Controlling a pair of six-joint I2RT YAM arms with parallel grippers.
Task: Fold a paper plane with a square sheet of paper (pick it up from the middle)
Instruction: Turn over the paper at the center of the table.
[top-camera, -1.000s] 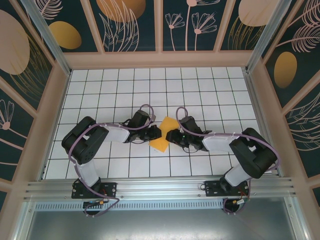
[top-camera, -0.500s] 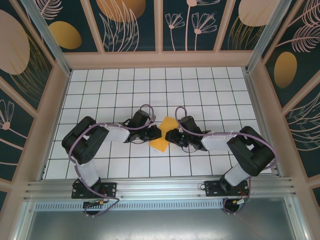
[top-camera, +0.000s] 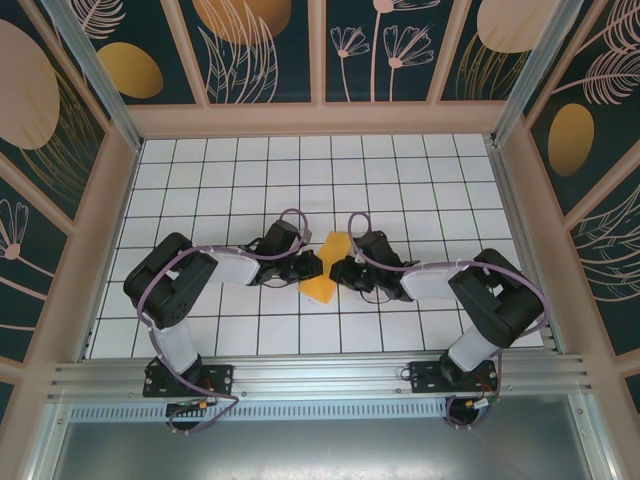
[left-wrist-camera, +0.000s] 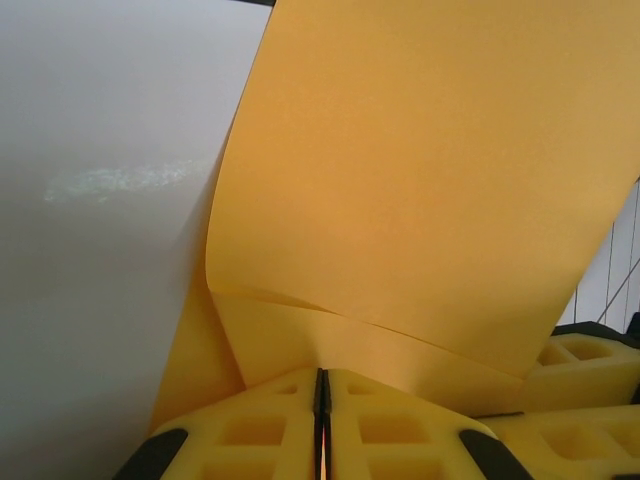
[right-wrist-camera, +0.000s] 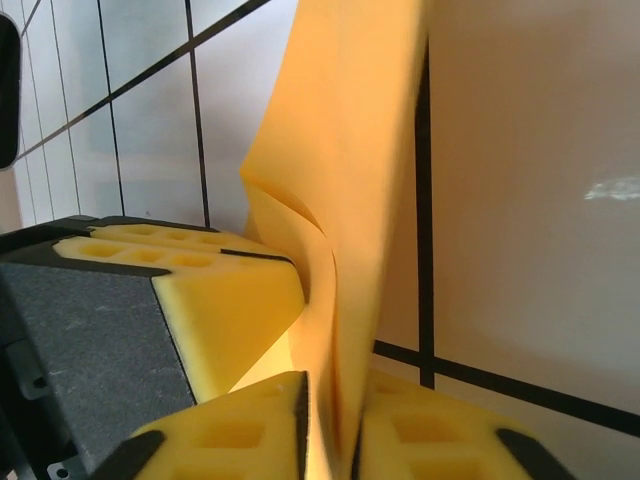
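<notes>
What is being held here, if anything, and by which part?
The folded orange sheet: the left pincer clamps its left side, the right pincer is closing on its right side, each about midway along.

nothing legible: no text, label, brand or number. blank orange across the square sheet of paper (left-wrist-camera: 420, 180), bare grid lines on the table (top-camera: 200, 160).

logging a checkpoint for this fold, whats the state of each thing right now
bright-orange creased paper sheet: part-folded and bowed, standing up between the two grippers, pinched by the left one
left gripper: jaws shut on the paper sheet
right gripper: jaws closing on the paper sheet, which runs up between them
</notes>
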